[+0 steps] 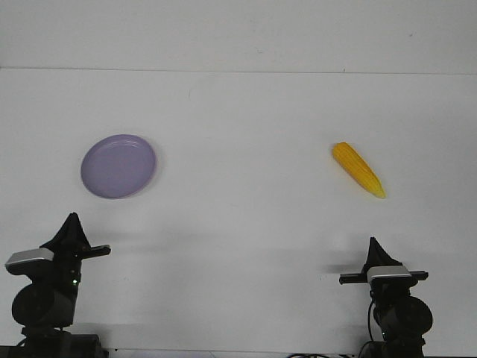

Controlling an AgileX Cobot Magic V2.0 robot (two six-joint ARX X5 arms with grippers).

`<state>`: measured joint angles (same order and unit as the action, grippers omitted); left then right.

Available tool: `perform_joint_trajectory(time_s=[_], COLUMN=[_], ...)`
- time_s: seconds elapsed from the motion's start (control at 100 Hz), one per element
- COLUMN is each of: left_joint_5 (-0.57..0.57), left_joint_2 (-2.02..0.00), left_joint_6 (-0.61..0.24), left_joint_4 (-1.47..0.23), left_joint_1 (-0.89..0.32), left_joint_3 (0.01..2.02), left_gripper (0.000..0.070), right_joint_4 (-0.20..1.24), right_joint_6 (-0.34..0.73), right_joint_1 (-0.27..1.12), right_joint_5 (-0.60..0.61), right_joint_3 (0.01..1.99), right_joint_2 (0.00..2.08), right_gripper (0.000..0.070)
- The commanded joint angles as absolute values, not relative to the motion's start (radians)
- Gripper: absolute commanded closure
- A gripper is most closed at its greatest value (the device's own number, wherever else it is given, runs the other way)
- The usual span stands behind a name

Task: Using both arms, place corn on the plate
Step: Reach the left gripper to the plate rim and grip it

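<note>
At the near left edge of the white bench [246, 246] sits the left arm [46, 298], a black jointed body with a silver-grey wrist block and a small green light on its side. Its hand [71, 224] ends in a dark pointed tip aimed away over the bench; from this angle the fingers overlap into one shape, and they are closed. Nothing is in it.

Beyond that arm and slightly to its right lies the plate [118, 165] — round, shallow, lavender-purple, with a raised rim — flat on the bench and holding nothing.

A wide stretch of bare white surface separates the plate from the corn [358, 169], which lies well apart on the right side. The cob is yellow-orange and rests on its side at a slant, blunt end farther from the robot and toward the left, pointed tip nearer and toward the right.

Below it, at the near right edge, stands the right arm [395, 309]. Its hand [373, 246] also shows only a single dark point — the fingers are closed — and it touches nothing.
</note>
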<state>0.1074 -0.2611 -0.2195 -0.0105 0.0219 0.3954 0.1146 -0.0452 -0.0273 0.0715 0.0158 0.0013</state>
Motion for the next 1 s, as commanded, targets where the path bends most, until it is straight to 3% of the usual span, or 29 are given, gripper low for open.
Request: perform_joint_trajectory(time_s=[0.0,0.04,0.12,0.16,0.43,0.67,0.99], left_joint_5=[0.112,0.113,0.117,0.125,0.125,-0.08,-0.144], left_joint_2=[-0.347,-0.404,-0.497,-0.535,-0.87,-1.216,-1.593], left_joint_6=[-0.168,-0.165,-0.166,-0.166,-0.166,-0.167,-0.145], left_joint_4=[-0.066,-0.099,-0.128,-0.142,-0.231,-0.331,-0.371], left_joint_1=[0.023,0.023,0.027,0.029,0.113,0.274,0.332], left_joint_3=[0.482,0.537,0.61,0.637,0.828,1.035,1.227], left_gripper=[0.0668,0.056,0.0236,0.0176,0.0176,0.0179,0.0196], right_joint_4=[0.104,0.104,0.104,0.104,0.104,0.104,0.104], right_joint_6=[-0.049,-0.049,-0.049,-0.049,-0.049,-0.049,-0.049], right_joint_1=[-0.028,-0.028,-0.028,-0.028,-0.028,-0.028,-0.028], right_joint_5=[0.072,0.072,0.072,0.072,0.072,0.072,0.072], right_joint_3=[0.013,0.013,0.013,0.013,0.013,0.013,0.013], right_joint_2=[0.001,0.001,0.001,0.001,0.001,0.001,0.001], right_gripper=[0.07,0.07,0.07,0.07,0.07,0.07,0.07])
